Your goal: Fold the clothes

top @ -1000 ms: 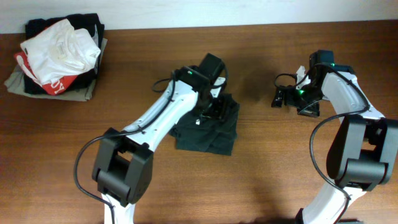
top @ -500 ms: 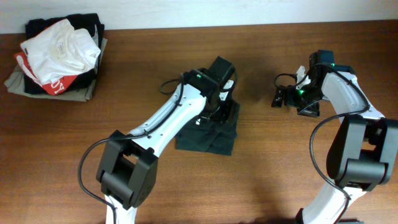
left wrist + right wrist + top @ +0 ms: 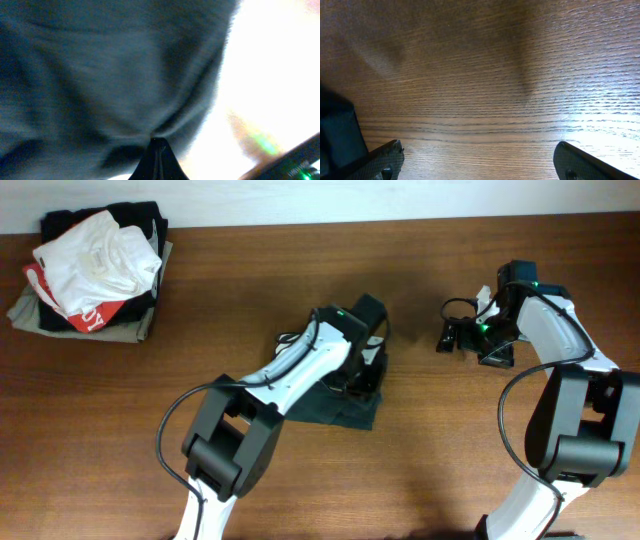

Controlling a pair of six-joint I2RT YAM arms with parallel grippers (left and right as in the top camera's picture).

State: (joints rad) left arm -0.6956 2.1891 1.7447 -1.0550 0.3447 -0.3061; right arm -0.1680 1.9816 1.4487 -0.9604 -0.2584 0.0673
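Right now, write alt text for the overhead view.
The left arm reaches over a dark garment in the middle of the table, its wrist covering part of it. The right arm is bent over bare wood at right; a pile of clothes sits back left.

overhead looks straight down on the table (image 3: pixel 90 440), which right wrist skims; left wrist crowds the dark cloth (image 3: pixel 100 75).

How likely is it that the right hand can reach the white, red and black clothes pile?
Probably not. The right hand hovers open at the right of the wooden table; the white, red and black clothes pile sits in the far left corner, with the left hand and dark folded garment between.
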